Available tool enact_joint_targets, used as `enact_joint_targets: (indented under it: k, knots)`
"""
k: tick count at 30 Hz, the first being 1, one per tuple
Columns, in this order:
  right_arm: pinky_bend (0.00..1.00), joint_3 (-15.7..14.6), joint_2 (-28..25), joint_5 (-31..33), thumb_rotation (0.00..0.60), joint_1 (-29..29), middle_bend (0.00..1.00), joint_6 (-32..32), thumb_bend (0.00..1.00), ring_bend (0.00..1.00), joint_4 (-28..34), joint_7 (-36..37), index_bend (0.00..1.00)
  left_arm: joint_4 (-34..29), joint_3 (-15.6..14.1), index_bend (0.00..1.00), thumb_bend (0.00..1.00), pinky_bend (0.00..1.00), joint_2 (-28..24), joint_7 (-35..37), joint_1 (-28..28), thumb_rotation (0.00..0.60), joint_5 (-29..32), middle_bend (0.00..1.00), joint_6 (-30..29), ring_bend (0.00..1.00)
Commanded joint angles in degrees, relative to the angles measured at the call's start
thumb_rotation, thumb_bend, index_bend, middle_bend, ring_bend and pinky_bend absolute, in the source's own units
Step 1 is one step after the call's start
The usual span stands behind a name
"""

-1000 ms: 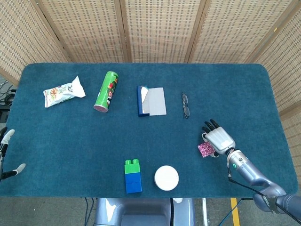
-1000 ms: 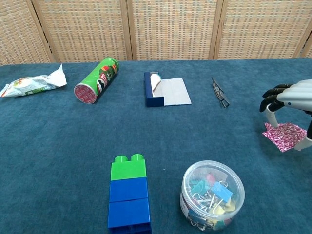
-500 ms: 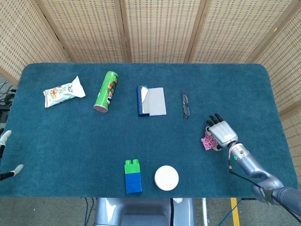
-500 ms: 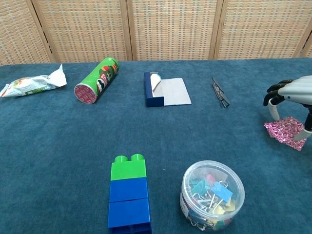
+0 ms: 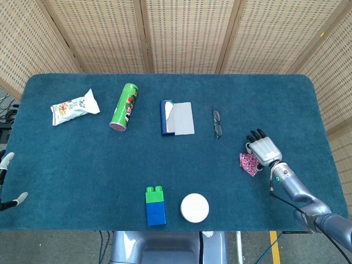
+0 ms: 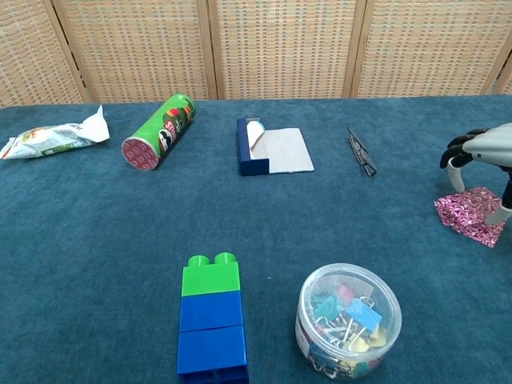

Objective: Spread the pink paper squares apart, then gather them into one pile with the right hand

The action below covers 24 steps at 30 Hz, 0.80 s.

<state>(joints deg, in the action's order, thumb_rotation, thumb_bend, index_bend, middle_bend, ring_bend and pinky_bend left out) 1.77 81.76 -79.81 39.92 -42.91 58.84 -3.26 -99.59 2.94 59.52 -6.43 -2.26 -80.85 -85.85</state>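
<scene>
Pink patterned paper squares point(image 6: 472, 216) sit bunched at four o'clock on the teal worktop point(image 5: 82, 159); my right hand point(image 5: 263, 149) rests fingertips on them, nothing gripped, ready to fan them apart.

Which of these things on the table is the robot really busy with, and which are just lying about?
In use:
pink paper squares
right robot hand

Lying about:
snack bag
green can
notebook
glasses
toy bricks
tub of clips

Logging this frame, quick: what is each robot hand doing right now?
Left robot hand: held open and still, empty.
Right robot hand: fingers on the pink paper squares; grip unclear.
</scene>
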Motion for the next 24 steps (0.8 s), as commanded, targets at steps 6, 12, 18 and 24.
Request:
enact_joint_targets:
  k: [6, 12, 18, 24]
  knots:
    - [0.00, -0.3, 0.2, -0.2, 0.600, 0.1, 0.16, 0.6, 0.00, 0.00, -1.1, 0.5, 0.40, -0.1, 0.0, 0.04, 0.16, 0.00, 0.0, -0.2, 0.0, 0.600, 0.1, 0.00, 0.0, 0.00]
    - [0.00, -0.5, 0.0, 0.0, 0.600, 0.0, 0.15, 1.1, 0.00, 0.00, -1.0, 0.2, 0.37, 0.0, 0.0, 0.04, 0.16, 0.00, 0.1, -0.2, 0.0, 0.600, 0.2, 0.00, 0.1, 0.00]
    - [0.00, -0.5, -0.1, 0.2, 0.600, -0.1, 0.15, 1.1, 0.00, 0.00, -0.7, -0.3, 0.35, -0.1, 0.1, 0.04, 0.16, 0.00, 0.1, -0.2, -0.1, 0.600, 0.1, 0.00, 0.2, 0.00]
    - [0.00, -0.6, -0.2, -0.2, 0.600, -0.3, 0.15, 0.6, 0.00, 0.00, -0.7, -0.5, 0.35, -0.1, 0.1, 0.04, 0.16, 0.00, 0.0, -0.2, -0.1, 0.600, 0.1, 0.00, 0.2, 0.00]
